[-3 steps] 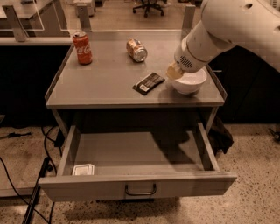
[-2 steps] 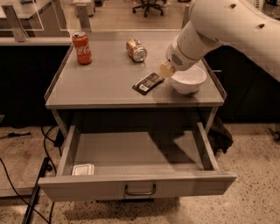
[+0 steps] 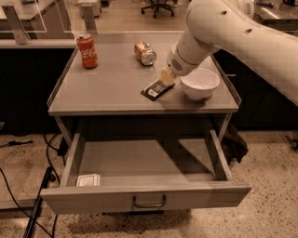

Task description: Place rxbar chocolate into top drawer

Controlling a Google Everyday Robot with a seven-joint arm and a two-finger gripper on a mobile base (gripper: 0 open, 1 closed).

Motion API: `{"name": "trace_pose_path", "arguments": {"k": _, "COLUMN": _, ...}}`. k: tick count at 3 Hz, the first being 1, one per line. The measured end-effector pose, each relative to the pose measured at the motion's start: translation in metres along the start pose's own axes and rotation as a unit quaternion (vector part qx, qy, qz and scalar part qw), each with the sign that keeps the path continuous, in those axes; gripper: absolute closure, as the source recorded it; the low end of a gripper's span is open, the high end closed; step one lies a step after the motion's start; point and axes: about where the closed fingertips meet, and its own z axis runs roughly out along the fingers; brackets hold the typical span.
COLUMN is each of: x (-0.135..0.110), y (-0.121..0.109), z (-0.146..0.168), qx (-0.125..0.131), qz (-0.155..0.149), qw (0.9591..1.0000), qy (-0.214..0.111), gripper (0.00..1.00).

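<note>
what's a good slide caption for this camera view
Gripper at the rxbar beside a bowl on the tabletop, with the top drawer open below

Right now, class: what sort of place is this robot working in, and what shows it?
Probably an office or lab: a wheeled office chair behind, cables on the speckled floor, a grey metal cabinet. The gripper is at the rxbar chocolate.

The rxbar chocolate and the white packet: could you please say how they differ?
The rxbar chocolate is dark and oblong, the white packet pale and square. The rxbar chocolate lies on the tabletop at the gripper; the white packet lies in the open top drawer. Both lie flat.
</note>
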Motion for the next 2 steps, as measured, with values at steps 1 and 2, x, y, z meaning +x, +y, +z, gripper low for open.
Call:
{"name": "trace_pose_path", "arguments": {"k": 1, "x": -0.001, "y": -0.001, "z": 0.018, "qx": -0.015, "qz": 0.008, "qw": 0.9998, "qy": 0.004, "gripper": 0.81}}
{"name": "trace_pose_path", "arguments": {"k": 2, "x": 0.000, "y": -0.004, "z": 0.030, "qx": -0.026, "qz": 0.018, "qw": 0.9995, "qy": 0.003, "gripper": 0.58}}
